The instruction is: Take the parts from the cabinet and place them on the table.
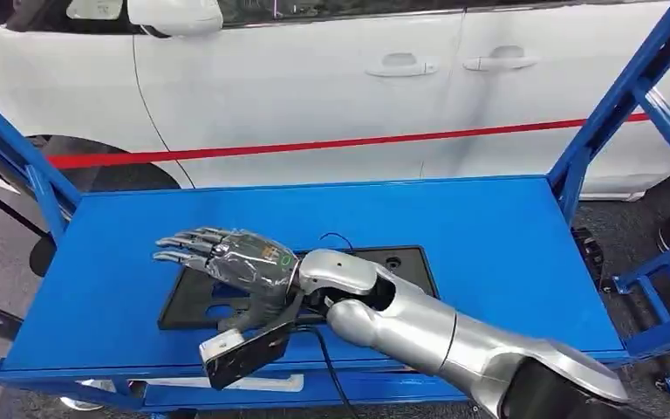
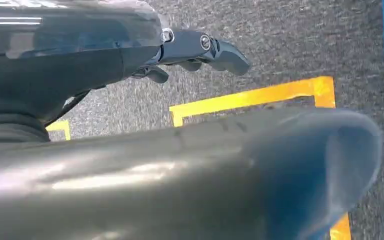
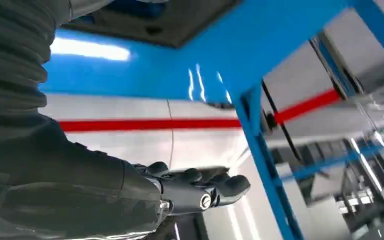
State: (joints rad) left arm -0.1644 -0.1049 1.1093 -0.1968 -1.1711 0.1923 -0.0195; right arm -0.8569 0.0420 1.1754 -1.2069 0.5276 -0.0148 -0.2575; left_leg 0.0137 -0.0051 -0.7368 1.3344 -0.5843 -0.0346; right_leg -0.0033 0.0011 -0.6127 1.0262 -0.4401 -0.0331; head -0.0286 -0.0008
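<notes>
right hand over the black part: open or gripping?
Open. The right hand hovers above the black part lying flat on the blue table, fingers extended and holding nothing.

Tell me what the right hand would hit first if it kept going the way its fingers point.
Probably nothing on the table: the right hand points toward the robot's left, over the black part, and only bare blue table lies ahead. Beyond that edge stands a blue frame post; depth is unclear.
</notes>
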